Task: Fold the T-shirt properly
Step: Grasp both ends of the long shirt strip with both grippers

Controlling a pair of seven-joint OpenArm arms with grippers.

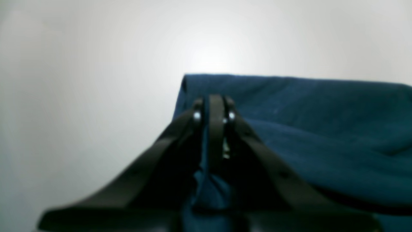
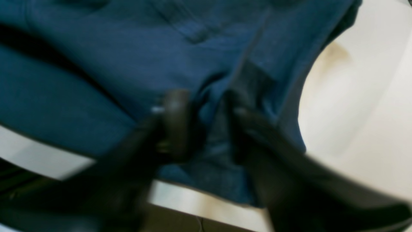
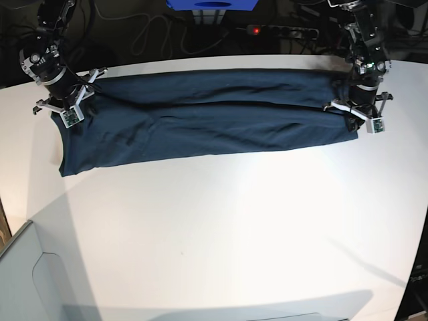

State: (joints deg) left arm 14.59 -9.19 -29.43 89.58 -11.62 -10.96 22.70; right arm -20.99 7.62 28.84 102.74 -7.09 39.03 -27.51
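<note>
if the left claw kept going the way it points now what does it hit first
Probably more of the T-shirt. The left claw is pinched shut on a fold of it, and blue cloth lies just beyond the tips. Past that edge only the white table shows; depth is unclear.

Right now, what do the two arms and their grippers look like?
Both arms are black, with silver collars near the wrists. The left gripper has slim matte black fingers with small shiny screws near their tips. The right gripper has the same black fingers, blurred here. In the base view, each wrist carries white brackets with small green boards.
</note>
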